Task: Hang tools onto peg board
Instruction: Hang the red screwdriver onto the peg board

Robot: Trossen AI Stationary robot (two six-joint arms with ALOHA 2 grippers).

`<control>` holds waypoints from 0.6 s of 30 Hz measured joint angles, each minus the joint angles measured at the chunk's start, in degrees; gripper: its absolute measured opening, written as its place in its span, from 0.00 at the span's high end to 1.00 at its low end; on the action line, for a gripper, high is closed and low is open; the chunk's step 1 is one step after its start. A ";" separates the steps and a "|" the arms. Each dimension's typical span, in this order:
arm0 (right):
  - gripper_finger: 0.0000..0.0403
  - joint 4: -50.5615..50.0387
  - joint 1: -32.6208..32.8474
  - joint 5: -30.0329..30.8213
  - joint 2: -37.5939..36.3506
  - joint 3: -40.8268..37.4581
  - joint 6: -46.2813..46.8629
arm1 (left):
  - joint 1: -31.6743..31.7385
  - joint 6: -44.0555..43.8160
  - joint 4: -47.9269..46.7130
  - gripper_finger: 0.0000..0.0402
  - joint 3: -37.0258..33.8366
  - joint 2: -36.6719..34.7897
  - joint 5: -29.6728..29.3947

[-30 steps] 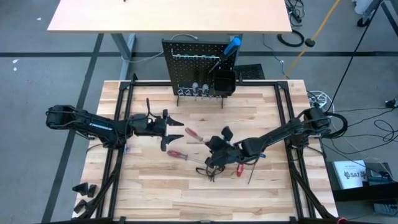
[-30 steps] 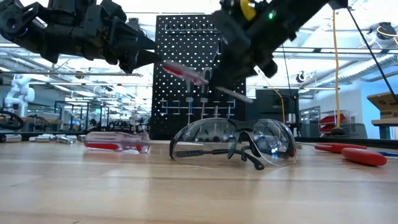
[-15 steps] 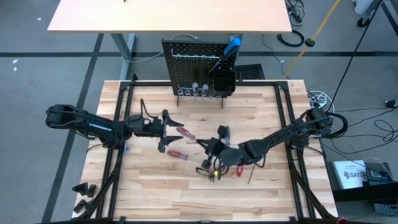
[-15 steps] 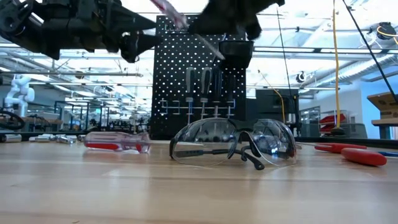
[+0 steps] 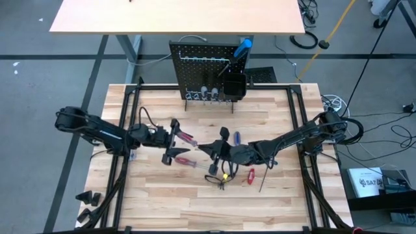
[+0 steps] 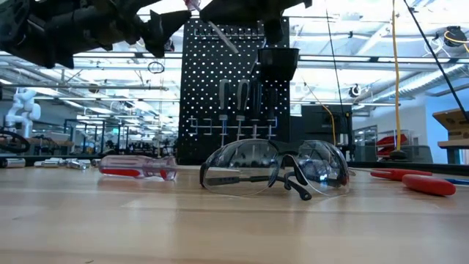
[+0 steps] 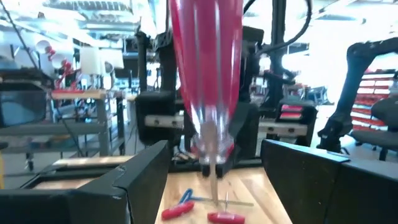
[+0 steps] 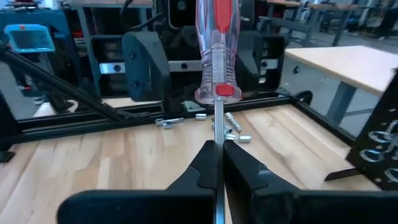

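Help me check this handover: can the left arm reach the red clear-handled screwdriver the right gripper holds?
Probably yes: the open left gripper flanks the handle of the red clear-handled screwdriver; the right gripper pinches only its metal shaft.

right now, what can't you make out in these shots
- High view: the tools hung on the peg board are too small to tell apart.
- Low view: the top edge cuts off the handover.
- Left wrist view: the red screwdriver is blurred, so whether the left hand touches it is unclear.
- Right wrist view: the right hand hides the screwdriver's tip.
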 joint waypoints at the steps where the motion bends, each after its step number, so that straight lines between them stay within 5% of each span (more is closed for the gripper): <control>1: 1.00 0.04 -0.04 -0.08 0.15 0.00 0.24 | -0.18 -0.01 1.10 0.35 0.00 0.79 0.01; 12: 1.00 0.78 0.15 -0.06 1.94 0.07 1.30 | -0.85 -1.45 3.26 0.37 2.15 5.04 1.68; 18: 1.00 1.00 0.24 -0.06 1.94 0.07 0.23 | -0.83 -1.43 3.33 0.56 2.17 5.21 1.90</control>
